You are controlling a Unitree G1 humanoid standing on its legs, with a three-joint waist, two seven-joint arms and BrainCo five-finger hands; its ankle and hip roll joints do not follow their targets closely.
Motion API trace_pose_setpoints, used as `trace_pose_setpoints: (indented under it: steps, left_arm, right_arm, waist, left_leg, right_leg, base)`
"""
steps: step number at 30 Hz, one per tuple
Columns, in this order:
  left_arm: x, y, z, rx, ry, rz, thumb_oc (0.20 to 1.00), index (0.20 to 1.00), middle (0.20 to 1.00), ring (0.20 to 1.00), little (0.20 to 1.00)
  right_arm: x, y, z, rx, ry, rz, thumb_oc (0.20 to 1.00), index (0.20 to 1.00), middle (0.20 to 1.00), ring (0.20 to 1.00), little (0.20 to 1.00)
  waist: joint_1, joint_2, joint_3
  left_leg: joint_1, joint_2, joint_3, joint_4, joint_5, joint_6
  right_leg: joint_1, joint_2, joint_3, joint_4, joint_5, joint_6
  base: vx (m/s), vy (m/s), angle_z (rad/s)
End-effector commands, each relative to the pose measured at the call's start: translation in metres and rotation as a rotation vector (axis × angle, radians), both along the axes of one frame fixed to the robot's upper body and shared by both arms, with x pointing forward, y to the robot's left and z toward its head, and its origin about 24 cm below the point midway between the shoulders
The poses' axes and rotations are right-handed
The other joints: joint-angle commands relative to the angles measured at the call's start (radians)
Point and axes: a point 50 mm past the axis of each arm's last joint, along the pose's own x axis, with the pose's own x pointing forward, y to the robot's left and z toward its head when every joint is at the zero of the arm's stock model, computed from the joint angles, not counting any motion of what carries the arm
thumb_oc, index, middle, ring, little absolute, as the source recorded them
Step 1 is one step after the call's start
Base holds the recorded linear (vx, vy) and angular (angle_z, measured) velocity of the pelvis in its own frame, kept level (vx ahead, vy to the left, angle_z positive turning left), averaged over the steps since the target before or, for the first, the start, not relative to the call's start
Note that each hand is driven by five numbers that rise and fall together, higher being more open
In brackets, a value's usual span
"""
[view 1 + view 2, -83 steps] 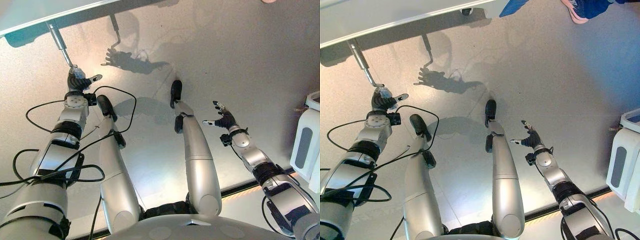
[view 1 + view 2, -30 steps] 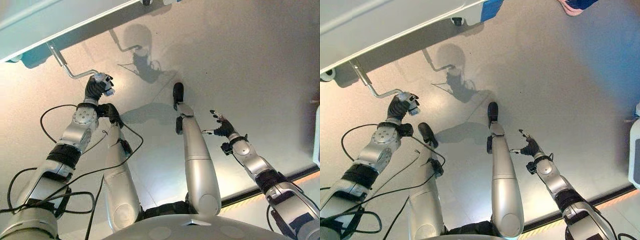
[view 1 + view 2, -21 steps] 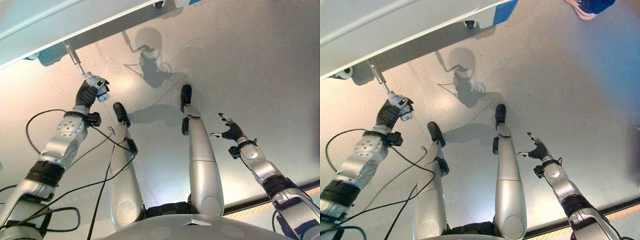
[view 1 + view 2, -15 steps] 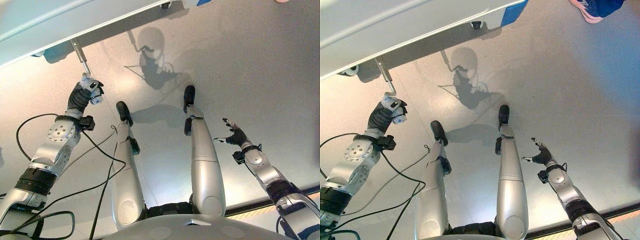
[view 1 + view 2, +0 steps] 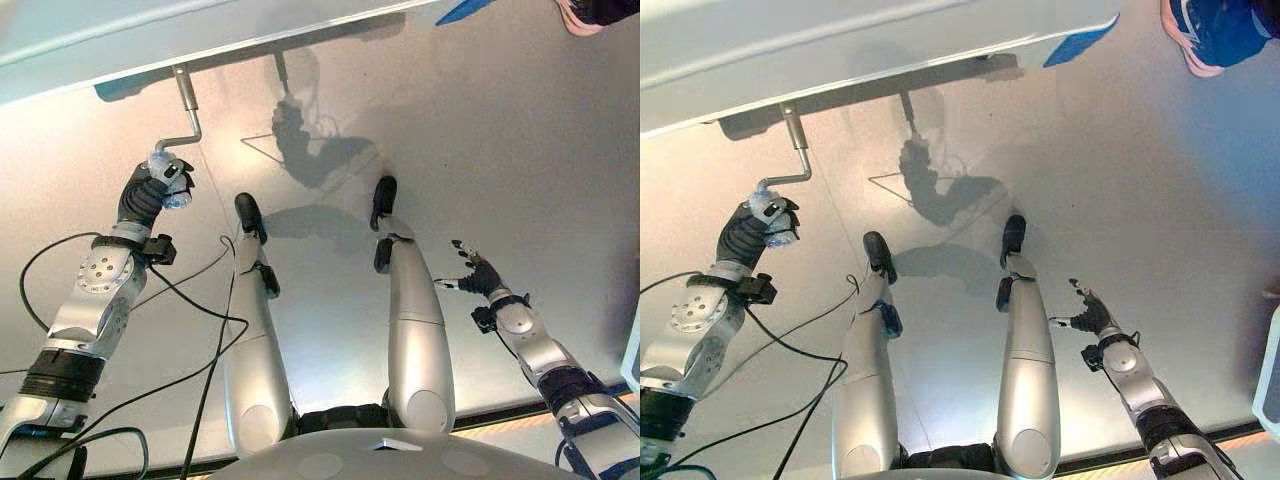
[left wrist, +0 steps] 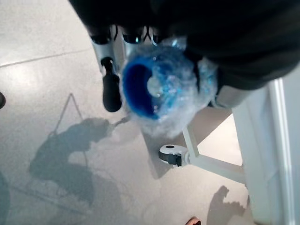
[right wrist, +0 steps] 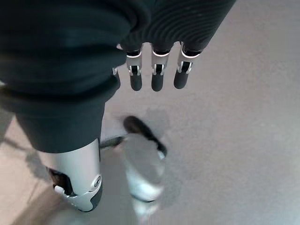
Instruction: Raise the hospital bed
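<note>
The white hospital bed's frame (image 5: 150, 40) runs along the top of the eye views. A metal crank (image 5: 186, 100) hangs from its underside and bends to a handle wrapped in blue and clear plastic (image 6: 159, 89). My left hand (image 5: 150, 190) is shut on that handle, below and left of the crank's shaft. The wrist view shows my fingers (image 6: 111, 89) curled around the wrapped grip. My right hand (image 5: 480, 280) hovers open over the bare floor at the lower right, fingers (image 7: 154, 77) straight, holding nothing.
A bed caster and white leg (image 6: 171, 154) stand on the floor close to the crank. A person's pink and blue shoe (image 5: 1205, 35) rests at the top right. A white and grey unit (image 5: 1268, 380) stands at the right edge.
My left hand has swung the crank handle round, from pointing down its shaft to out at the left of it. The camera has shifted too. The right hand stays open.
</note>
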Motion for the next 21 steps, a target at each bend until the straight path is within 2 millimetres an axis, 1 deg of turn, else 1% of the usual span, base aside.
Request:
trace_pose_setpoints:
  steps: [1,4,5,6,7,8,10,11,14,15,16,19,21]
  left_arm:
    - [-0.022,0.024,0.010,0.123,-0.107,0.091,0.200,0.200,0.200,0.200,0.200]
    - [-0.022,0.024,0.010,0.123,-0.107,0.091,0.200,0.200,0.200,0.200,0.200]
    - [-0.006,0.037,0.005,0.148,-0.074,0.195,0.200,0.200,0.200,0.200,0.200]
    - [0.005,0.041,0.011,0.159,-0.082,0.231,0.200,0.200,0.200,0.200,0.200]
    - [0.006,0.041,0.011,0.160,-0.083,0.230,0.200,0.200,0.200,0.200,0.200]
    - [0.012,0.042,0.014,0.169,-0.084,0.253,0.200,0.200,0.200,0.200,0.200]
    - [0.013,0.042,0.014,0.169,-0.084,0.253,0.200,0.200,0.200,0.200,0.200]
    - [0.026,0.044,0.023,0.161,-0.102,0.290,0.200,0.200,0.200,0.200,0.200]
    - [0.036,0.042,0.032,0.158,-0.119,0.308,0.200,0.200,0.200,0.200,0.200]
    - [0.037,0.042,0.033,0.158,-0.120,0.308,0.200,0.200,0.200,0.200,0.200]
    - [0.045,0.043,0.038,0.174,-0.114,0.328,0.200,0.200,0.200,0.200,0.200]
    - [0.050,0.045,0.041,0.203,-0.098,0.344,0.200,0.200,0.200,0.200,0.200]
    - [0.054,0.052,0.038,0.214,-0.061,0.384,0.200,0.200,0.200,0.200,0.200]
  right_arm:
    - [-0.006,0.000,-0.007,0.011,0.031,0.000,1.000,1.000,1.000,1.000,1.000]
    - [-0.006,0.000,-0.007,0.011,0.031,0.000,1.000,1.000,1.000,1.000,1.000]
    - [0.002,0.008,-0.004,0.014,0.016,0.022,1.000,1.000,1.000,1.000,1.000]
    - [0.005,0.012,-0.002,0.025,0.000,0.030,1.000,1.000,1.000,1.000,1.000]
    - [0.005,0.011,-0.001,0.025,-0.001,0.029,1.000,1.000,1.000,1.000,1.000]
    - [0.006,0.013,-0.001,0.026,-0.002,0.032,1.000,1.000,1.000,1.000,1.000]
    - [0.006,0.013,-0.001,0.026,-0.002,0.032,1.000,1.000,1.000,1.000,1.000]
    - [0.009,0.020,-0.003,0.040,0.000,0.045,1.000,1.000,1.000,1.000,1.000]
    - [0.011,0.027,-0.003,0.057,-0.004,0.057,1.000,1.000,1.000,1.000,1.000]
    - [0.011,0.027,-0.003,0.057,-0.004,0.056,1.000,1.000,1.000,1.000,1.000]
    - [0.013,0.034,-0.003,0.073,-0.007,0.070,1.000,1.000,1.000,1.000,1.000]
    - [0.015,0.037,-0.004,0.082,-0.004,0.076,1.000,1.000,1.000,1.000,1.000]
    - [0.017,0.043,-0.003,0.092,-0.007,0.089,1.000,1.000,1.000,1.000,1.000]
  waist:
    - [0.028,-0.010,-0.023]
    - [0.028,-0.010,-0.023]
    - [0.017,-0.055,-0.023]
    - [0.016,-0.073,-0.023]
    - [0.017,-0.073,-0.023]
    - [0.013,-0.083,-0.023]
    - [0.014,-0.083,-0.023]
    - [0.003,-0.106,-0.023]
    - [-0.002,-0.125,-0.023]
    - [-0.001,-0.125,-0.023]
    - [-0.010,-0.140,-0.023]
    - [-0.014,-0.148,-0.023]
    - [-0.021,-0.159,-0.023]
  left_leg:
    - [-0.099,-0.027,0.010,0.105,-0.040,0.049]
    - [-0.099,-0.027,0.010,0.105,-0.040,0.049]
    - [-0.145,-0.030,-0.004,0.165,-0.073,0.064]
    - [-0.178,-0.028,-0.011,0.203,-0.094,0.070]
    - [-0.180,-0.028,-0.012,0.205,-0.095,0.070]
    - [-0.191,-0.028,-0.014,0.222,-0.104,0.072]
    - [-0.192,-0.028,-0.014,0.222,-0.104,0.072]
    - [-0.215,-0.034,-0.018,0.261,-0.129,0.082]
    - [-0.243,-0.035,-0.021,0.302,-0.149,0.089]
    - [-0.244,-0.035,-0.021,0.303,-0.149,0.089]
    - [-0.259,-0.037,-0.024,0.329,-0.165,0.093]
    - [-0.268,-0.034,-0.021,0.345,-0.177,0.096]
    - [-0.272,-0.032,-0.022,0.361,-0.188,0.100]
  right_leg:
    - [0.039,-0.026,0.073,-0.144,0.132,0.150]
    - [0.039,-0.026,0.073,-0.144,0.132,0.150]
    - [0.024,-0.025,0.072,-0.145,0.131,0.151]
    - [0.008,-0.023,0.072,-0.135,0.127,0.152]
    - [0.007,-0.023,0.072,-0.134,0.127,0.152]
    - [0.003,-0.025,0.072,-0.132,0.126,0.153]
    - [0.003,-0.025,0.072,-0.132,0.126,0.153]
    - [-0.010,-0.028,0.073,-0.121,0.122,0.154]
    - [-0.024,-0.031,0.075,-0.114,0.121,0.156]
    - [-0.025,-0.030,0.075,-0.113,0.121,0.156]
    - [-0.028,-0.032,0.078,-0.122,0.128,0.160]
    - [-0.031,-0.031,0.082,-0.126,0.133,0.161]
    - [-0.029,-0.030,0.085,-0.130,0.138,0.161]
  base:
    - [0.09,0.064,0.02]
    - [0.01,0.055,0.00]
    - [0.03,0.171,0.01]
    - [0.03,0.172,-0.05]
    - [0.01,0.066,-0.06]
    - [0.00,0.026,0.03]
    - [0.01,0.057,0.18]
    - [0.02,0.114,0.13]
    - [0.01,0.088,-0.02]
    - [0.00,0.107,-0.03]
    - [0.00,0.101,-0.01]
    - [0.00,0.067,-0.06]
    - [0.00,0.059,-0.08]
